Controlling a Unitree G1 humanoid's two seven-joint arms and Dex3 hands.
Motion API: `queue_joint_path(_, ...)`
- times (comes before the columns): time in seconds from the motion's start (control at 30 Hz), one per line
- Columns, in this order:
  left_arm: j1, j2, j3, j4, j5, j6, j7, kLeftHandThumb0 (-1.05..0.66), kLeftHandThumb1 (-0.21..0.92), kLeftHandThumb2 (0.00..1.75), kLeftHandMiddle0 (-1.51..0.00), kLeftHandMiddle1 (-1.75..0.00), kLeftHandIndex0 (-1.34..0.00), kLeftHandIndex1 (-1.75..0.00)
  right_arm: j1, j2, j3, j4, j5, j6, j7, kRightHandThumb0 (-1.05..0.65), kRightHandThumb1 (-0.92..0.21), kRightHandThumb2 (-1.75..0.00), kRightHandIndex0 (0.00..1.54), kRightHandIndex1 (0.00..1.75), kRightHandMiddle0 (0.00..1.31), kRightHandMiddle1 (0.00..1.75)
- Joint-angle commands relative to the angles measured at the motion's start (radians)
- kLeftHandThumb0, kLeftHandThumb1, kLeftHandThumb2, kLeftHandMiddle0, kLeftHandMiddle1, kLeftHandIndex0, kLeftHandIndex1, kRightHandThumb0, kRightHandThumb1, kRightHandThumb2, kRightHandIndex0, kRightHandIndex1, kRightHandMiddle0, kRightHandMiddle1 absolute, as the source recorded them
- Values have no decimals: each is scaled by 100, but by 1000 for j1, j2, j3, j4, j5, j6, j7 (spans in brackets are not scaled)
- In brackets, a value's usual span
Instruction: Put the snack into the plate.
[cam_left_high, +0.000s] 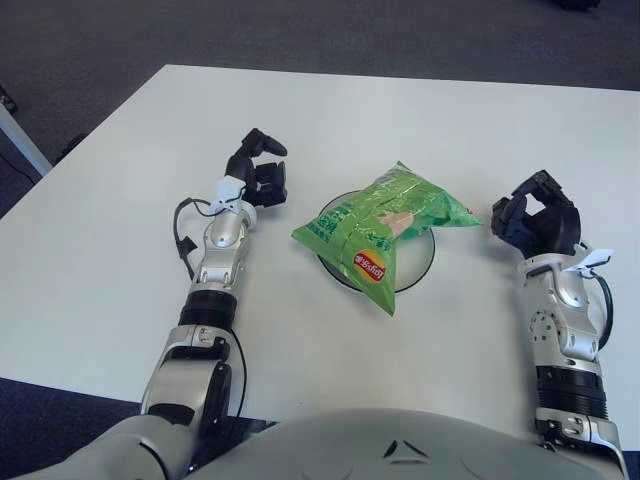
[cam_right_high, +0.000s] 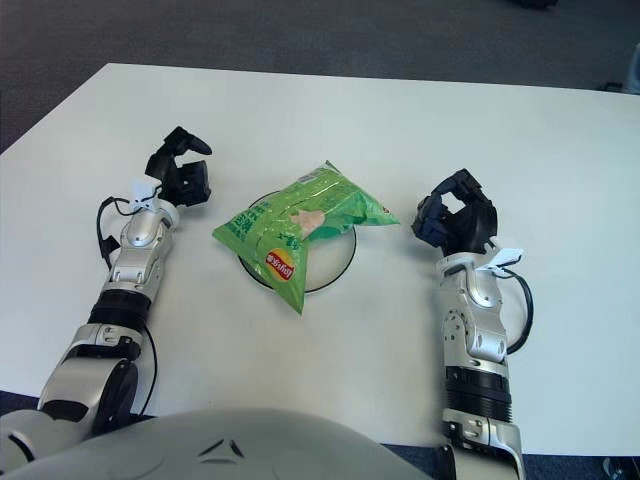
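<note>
A green snack bag (cam_left_high: 385, 225) lies across a round white plate (cam_left_high: 418, 262) on the white worktop (cam_left_high: 120, 240), resting on it and covering most of its surface. The bag's orange-and-red logo end hangs over the plate's near rim, toward the robot's body, and its far right corner reaches past the rim toward the right hand (cam_left_high: 538, 220). The plate holds nothing else that can be seen; only some of its bare surface and dark rim shows on the left and right sides of the bag. The plate and bag sit between the two hands. The right hand is just beside the bag's right corner, apart from it, with its black fingers (cam_right_high: 459, 185) curled loosely inward and gripping nothing. The left hand (cam_left_high: 258, 172) shows to the left of the plate, well apart from the bag, its fingers bent but separated and also holding nothing. A black cable (cam_left_high: 183, 228) loops beside the left wrist.
</note>
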Motion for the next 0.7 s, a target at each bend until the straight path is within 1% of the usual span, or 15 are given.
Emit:
queue_joint_path(0.0, 118, -21, -4, 61, -4, -18, -10, -42, 51, 108, -124, -175, -47, -175, 91, 121, 5, 54, 22, 11, 4, -50, -28, -137, 122, 175, 65, 175)
queue_joint_path(0.37, 113, -25, 1, 71, -14, -19, -20, -43, 50, 109, -124, -175, -47, -175, 85, 124, -9, 53, 37, 36, -4, -50, -28, -137, 121, 175, 65, 175)
queue_joint_path(0.67, 114, -22, 3, 69, -21, -2, -26, -43, 49, 110, -124, -175, -48, -175, 81, 127, -15, 52, 33, 49, -7, -50, -29, -136, 121, 175, 64, 175)
